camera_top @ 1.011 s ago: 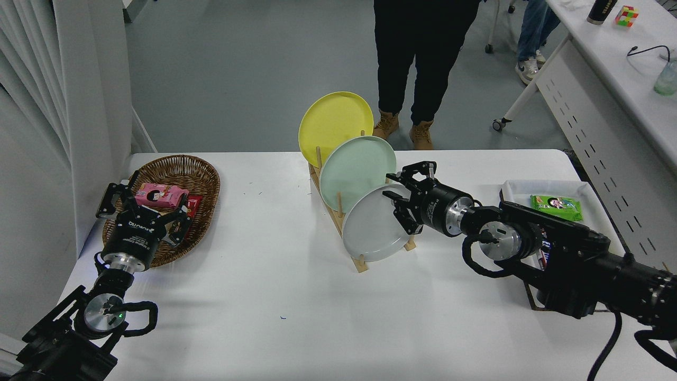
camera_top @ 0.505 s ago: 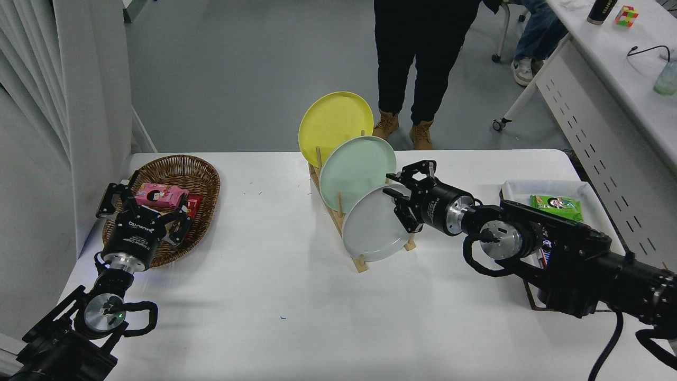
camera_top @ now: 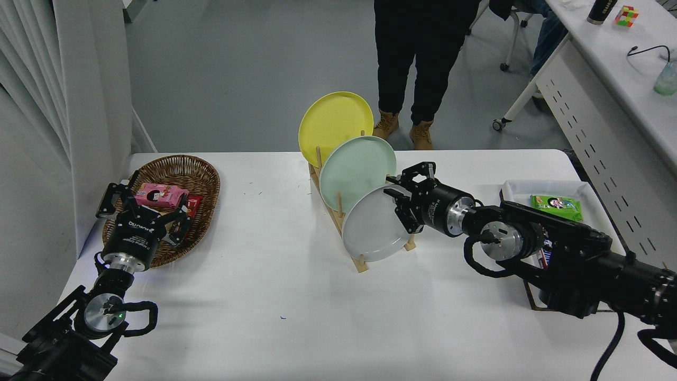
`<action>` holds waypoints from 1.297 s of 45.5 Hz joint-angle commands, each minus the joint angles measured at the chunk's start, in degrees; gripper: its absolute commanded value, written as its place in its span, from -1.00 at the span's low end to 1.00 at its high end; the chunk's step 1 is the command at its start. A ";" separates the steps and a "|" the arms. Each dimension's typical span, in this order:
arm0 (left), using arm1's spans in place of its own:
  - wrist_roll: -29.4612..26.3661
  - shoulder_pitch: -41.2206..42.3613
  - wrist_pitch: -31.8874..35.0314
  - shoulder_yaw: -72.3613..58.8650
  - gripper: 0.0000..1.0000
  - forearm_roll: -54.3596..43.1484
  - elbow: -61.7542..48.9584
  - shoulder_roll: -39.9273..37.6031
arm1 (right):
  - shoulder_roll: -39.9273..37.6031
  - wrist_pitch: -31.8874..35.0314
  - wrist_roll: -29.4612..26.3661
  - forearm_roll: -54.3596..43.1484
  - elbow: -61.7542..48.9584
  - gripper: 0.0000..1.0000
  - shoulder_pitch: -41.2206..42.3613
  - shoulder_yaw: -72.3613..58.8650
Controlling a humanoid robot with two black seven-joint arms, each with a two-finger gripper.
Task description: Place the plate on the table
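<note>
Little has moved: my right gripper (camera_top: 398,202) has stayed in place at the plate (camera_top: 373,227), fingers nearly closed about its right rim. Plate stays upright in the rack (camera_top: 361,263) on the table (camera_top: 296,296). My left gripper (camera_top: 142,203) stays parked, open, over the basket (camera_top: 203,174).

Matt light grey plate (camera_top: 373,230) in a pale wooden rack (camera_top: 360,263), matt mint plate (camera_top: 355,170) and yellow plate (camera_top: 333,124) behind it, smooth white worktop (camera_top: 296,296), woven wicker basket (camera_top: 195,174) left of the rack, black plastic right tool (camera_top: 403,202) with brushed metal collar.
</note>
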 commanded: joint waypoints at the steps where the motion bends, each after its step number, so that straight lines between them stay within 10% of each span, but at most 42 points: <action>1: -0.01 0.00 0.00 0.00 0.96 0.00 0.05 0.00 | 0.02 -0.04 0.00 0.07 -0.02 -0.54 0.08 -0.06; 59: -0.01 0.00 0.09 0.00 0.96 0.00 -0.04 0.00 | -0.16 0.32 0.00 -0.02 0.25 -0.77 0.52 -0.06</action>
